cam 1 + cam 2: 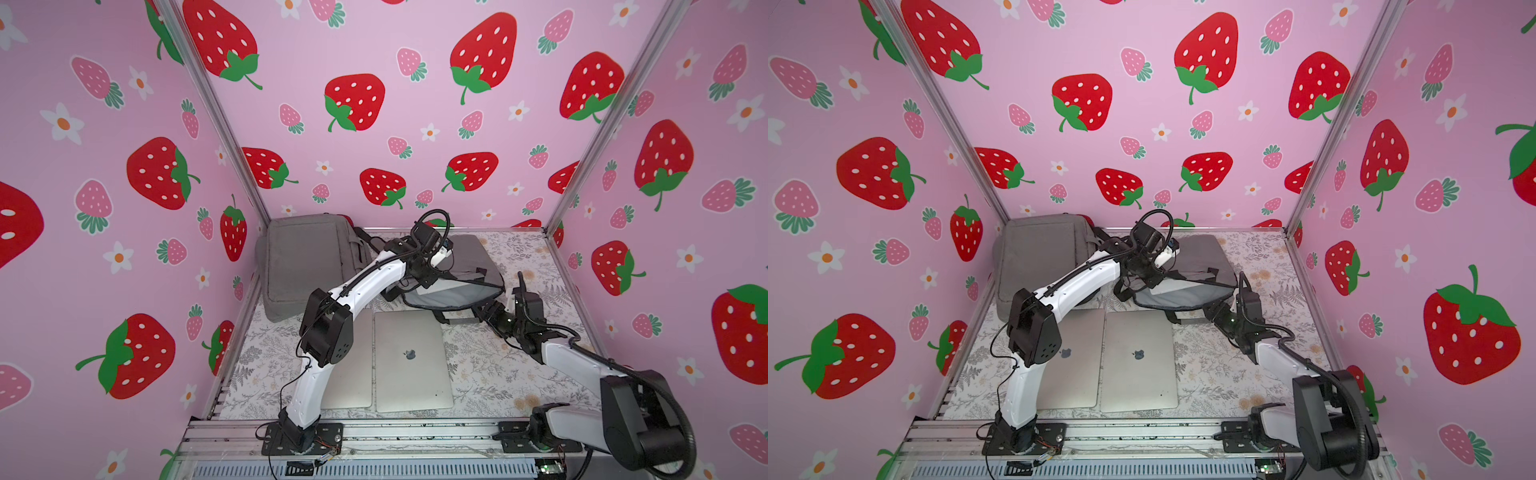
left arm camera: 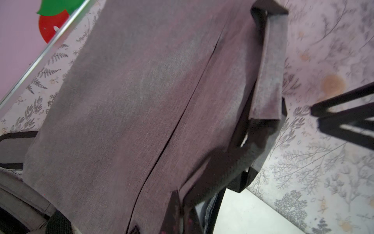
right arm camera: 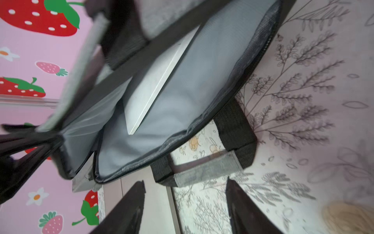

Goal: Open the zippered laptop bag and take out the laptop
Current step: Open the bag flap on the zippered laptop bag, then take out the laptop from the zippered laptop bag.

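left gripper [image 1: 428, 282]: shut, pinching the bag's upper flap at the mouth and holding it raised; its fingertips are hidden in the fabric
right gripper [image 3: 185, 210]: jaws standing apart and holding nothing, pointing at the bag's open mouth from just beside its handle [image 3: 204, 170]
step: the zipper is lying undone, so the extraction is beginning; the mouth is being held agape for the reach
next move: the right gripper is needing to go in under the flap and close on the laptop's near edge, clearing the strap [image 3: 153, 52] crossing the opening
bag [image 1: 469, 257]: lying open on the table, grey lining showing
laptop [image 3: 153, 87]: sitting inside the bag, one silver corner showing
second bag [image 1: 303, 262]: lying in the far left corner; contents hidden
two laptops [image 1: 411, 357]: lying flat on the table in front
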Controlling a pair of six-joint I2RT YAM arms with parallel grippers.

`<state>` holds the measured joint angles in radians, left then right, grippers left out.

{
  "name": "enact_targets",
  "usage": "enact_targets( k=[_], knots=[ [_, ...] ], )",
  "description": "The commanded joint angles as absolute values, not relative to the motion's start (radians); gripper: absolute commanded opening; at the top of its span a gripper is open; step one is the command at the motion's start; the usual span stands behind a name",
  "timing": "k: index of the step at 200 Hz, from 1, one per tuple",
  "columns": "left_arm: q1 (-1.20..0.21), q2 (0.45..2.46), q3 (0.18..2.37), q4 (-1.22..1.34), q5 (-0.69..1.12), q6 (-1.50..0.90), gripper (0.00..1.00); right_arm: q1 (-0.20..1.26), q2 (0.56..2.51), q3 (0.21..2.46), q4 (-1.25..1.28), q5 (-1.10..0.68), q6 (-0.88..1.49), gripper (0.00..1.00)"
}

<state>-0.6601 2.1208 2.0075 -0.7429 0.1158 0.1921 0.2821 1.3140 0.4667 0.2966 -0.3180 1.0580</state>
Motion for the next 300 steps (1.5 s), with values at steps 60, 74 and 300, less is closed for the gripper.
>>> enact_targets(
  k=[60,74,300],
  knots=[
    [-0.656,2.07,2.088,-0.646,0.319,0.019,0.0,0.359,1.679,0.663,0.718,-0.227,1.329,0.61],
    [-0.653,2.064,2.081,-0.636,0.328,0.01,0.0,0.369,1.741,0.686,0.754,-0.223,1.359,0.6],
    [-0.577,2.108,2.125,-0.631,0.449,-0.067,0.0,0.52,1.96,0.816,1.033,-0.187,1.609,0.51]
  ],
)
